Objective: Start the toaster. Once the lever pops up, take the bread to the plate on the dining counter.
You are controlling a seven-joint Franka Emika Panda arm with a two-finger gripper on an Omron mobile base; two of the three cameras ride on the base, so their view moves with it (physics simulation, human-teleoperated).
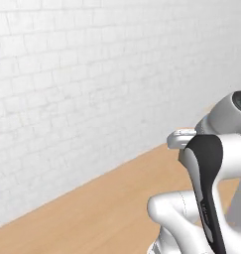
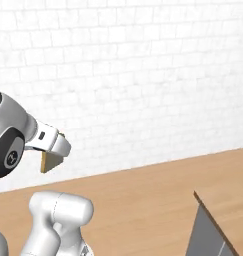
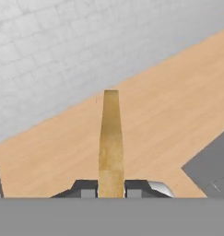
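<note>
Hand view has the thin golden-tan square slice of bread [image 3: 109, 138] edge-on, standing straight up out of the two-finger dark-tipped gripper [image 3: 110, 188], whose tips are pressed in on its lower edge from both sides. That grip looks sensible for a slice lifted out of a slot: pinched at one edge, flat faces free, ready to be laid down on a plate. In the right base view the same slice pokes out just under the hand as a small tan wedge, held well above the light-wood countertop [image 2: 153, 200] along the white brick-tiled wall [image 2: 143, 75]. A grey slanted panel with a dark edge [image 2: 213, 230] sits low at the right there, can't tell what it belongs to. Nothing seems to block the arm, though the plate and dining counter still have to be reached, so the carry looks unfinished
</note>
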